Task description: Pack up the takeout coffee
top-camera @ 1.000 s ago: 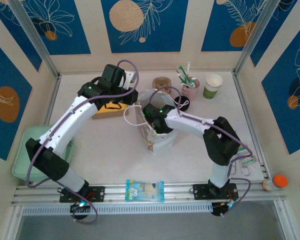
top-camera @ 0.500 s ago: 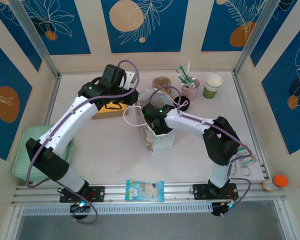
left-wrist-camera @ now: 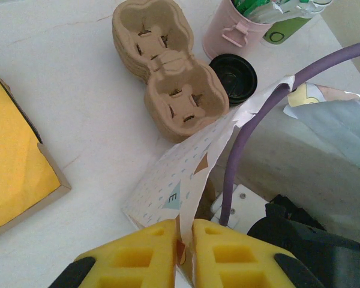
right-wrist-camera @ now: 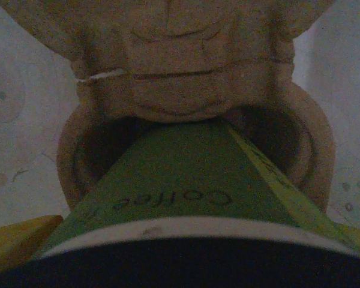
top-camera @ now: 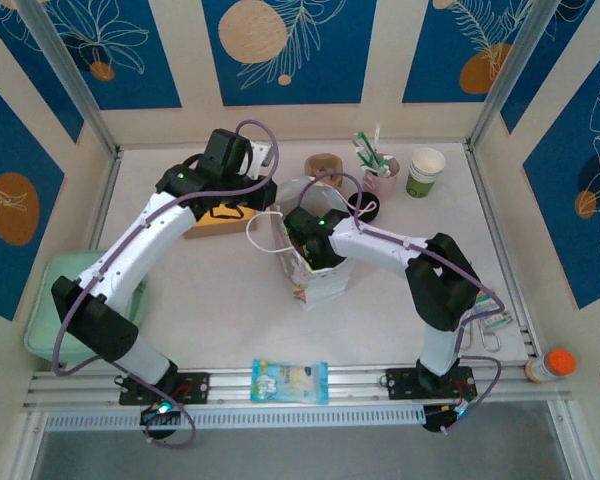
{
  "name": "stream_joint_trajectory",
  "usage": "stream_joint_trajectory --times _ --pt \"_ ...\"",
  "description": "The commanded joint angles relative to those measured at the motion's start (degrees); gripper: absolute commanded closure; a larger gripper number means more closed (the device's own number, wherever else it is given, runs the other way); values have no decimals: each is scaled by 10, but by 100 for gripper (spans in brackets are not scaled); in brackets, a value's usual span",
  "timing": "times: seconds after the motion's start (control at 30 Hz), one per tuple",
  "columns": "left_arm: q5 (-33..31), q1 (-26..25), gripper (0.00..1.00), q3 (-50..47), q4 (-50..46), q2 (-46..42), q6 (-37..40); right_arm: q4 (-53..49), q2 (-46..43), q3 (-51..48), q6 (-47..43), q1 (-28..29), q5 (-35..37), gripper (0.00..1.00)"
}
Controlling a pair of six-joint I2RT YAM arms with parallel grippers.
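Seen from above, a pale table (top-camera: 200, 300) carries a printed paper bag (top-camera: 325, 285) standing open at the centre of the frame, and both arms reach to it. Your left gripper (left-wrist-camera: 185, 231), at the bottom edge of its wrist view, is pinched together on the bag's paper rim. Your right gripper (top-camera: 305, 245) is down inside the bag. In its wrist view the yellow fingers (right-wrist-camera: 18, 240) sit far apart in the lower corners, one each side of the takeout coffee (right-wrist-camera: 168, 180); whether they touch it cannot be made out. The cup takes up the lower centre, and its green wall narrows toward the top of the frame into a socket of a brown pulp carrier (right-wrist-camera: 186, 72). A second cup of the same kind (top-camera: 426, 172) stands at the upper right of the overhead view. Expect the cup to be light, thin-walled and easily crushed, and its taper may let it slip. If you take hold again, grip gently on the white upper wall just under the rolled rim, where the paper is probably stiffest.
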Motion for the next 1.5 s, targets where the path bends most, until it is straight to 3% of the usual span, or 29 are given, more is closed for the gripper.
stream_joint_trajectory --times 0.0,0.87,1.47 --pt "-10 -5 85 11 -6 -8 6 69 87 -59 0 -6 23 1" --pt "-11 -6 85 8 -4 -10 4 109 104 -79 4 -10 24 1" --pt "-17 -6 80 17 -11 -14 3 -18 46 12 -14 3 -2 1"
